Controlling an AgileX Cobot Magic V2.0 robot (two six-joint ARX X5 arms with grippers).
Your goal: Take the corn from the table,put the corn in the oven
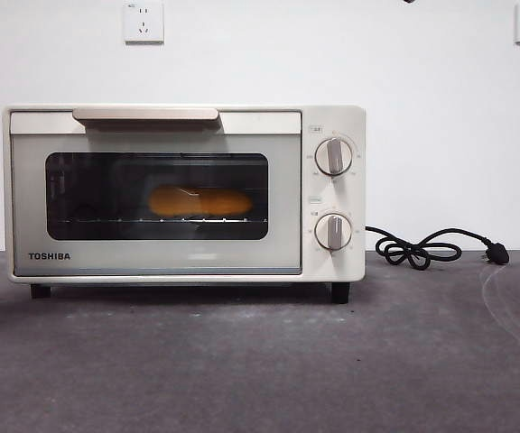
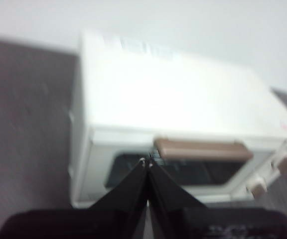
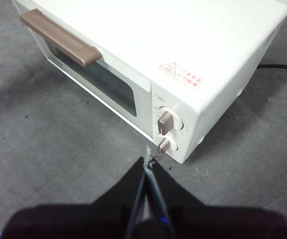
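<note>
The cream-white Toshiba oven stands on the dark grey table with its door closed. Through the dark glass the yellow-orange corn lies on the rack inside. My left gripper is shut and empty, hovering above and in front of the oven, near its brown handle. The right gripper is also shut and empty, held above the table near the knob corner of the oven. Neither arm shows in the front view.
The oven's black power cord lies coiled on the table to the right of the oven, ending in a plug. Two wall sockets sit on the white wall behind.
</note>
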